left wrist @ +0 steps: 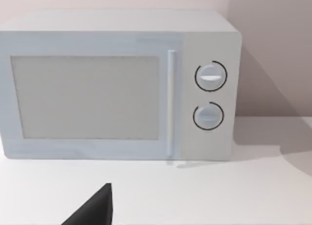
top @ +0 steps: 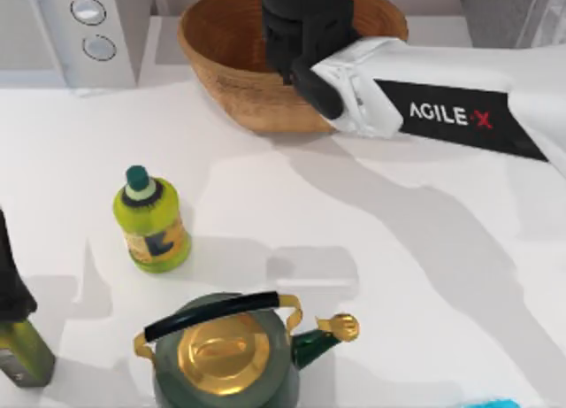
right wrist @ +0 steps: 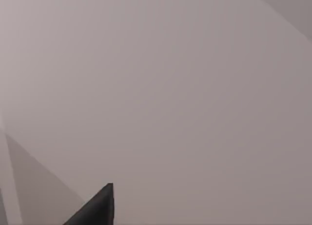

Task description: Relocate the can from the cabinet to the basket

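Your right arm (top: 442, 111) reaches across the tabletop (top: 398, 275) w/ its tool (top: 296, 23) over the basket (top: 230, 72); can't tell tool's opening or hold.

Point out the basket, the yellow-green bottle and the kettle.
basket (top: 221, 67): top view, outer woven wall.
yellow-green bottle (top: 156, 227): top view, labelled body.
kettle (top: 221, 355): top view, gold lid.

The right arm (top: 442, 107) has a glossy white shell with a black panel reading "AGILE·X" in white, the X red. Its wrist end is chunky matte black. At 9 o'clock, the left arm (top: 13, 288) is black too.
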